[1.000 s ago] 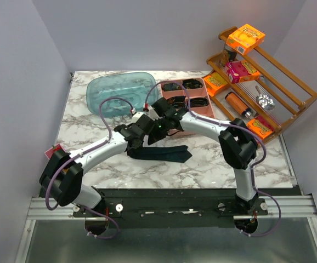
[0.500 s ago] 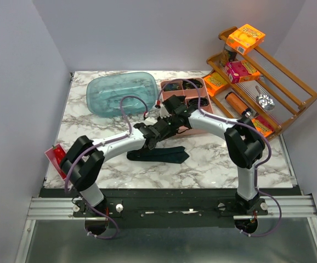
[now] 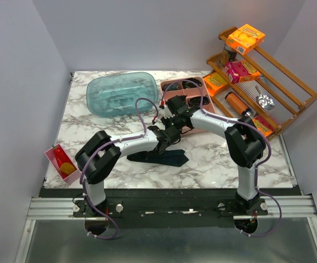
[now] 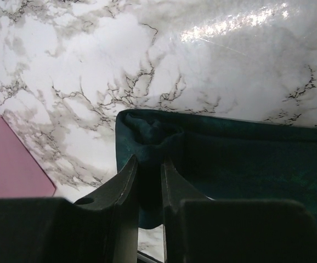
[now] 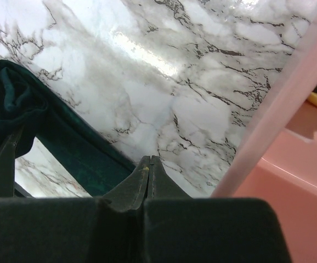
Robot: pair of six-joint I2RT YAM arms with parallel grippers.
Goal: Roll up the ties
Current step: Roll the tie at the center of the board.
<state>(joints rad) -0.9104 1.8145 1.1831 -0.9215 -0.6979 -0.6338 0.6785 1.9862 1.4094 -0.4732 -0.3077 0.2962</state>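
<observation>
A dark teal tie (image 3: 157,158) lies flat on the marble table, with one end bunched into a small roll (image 4: 150,137). My left gripper (image 4: 147,167) is shut on that rolled end, and teal fabric fills the gap between its fingers (image 4: 126,178). In the top view the left gripper (image 3: 167,141) sits just above the strip. My right gripper (image 5: 149,160) is shut and empty; it hovers over bare marble just beside the tie (image 5: 71,145). In the top view the right gripper (image 3: 175,124) is close behind the left one.
A pink compartment tray (image 3: 201,94) holding dark coils stands at the back, and its wall (image 5: 279,104) is close to my right gripper. A teal plastic tub (image 3: 120,93) stands back left. A small pink bin (image 3: 62,162) sits at the left edge. A wooden rack (image 3: 268,82) with boxes is on the right.
My left arm has swung rightward, keeping the gripped tie end nearly in place and uncovering the small pink bin. My right gripper has shifted slightly right and stayed shut.
</observation>
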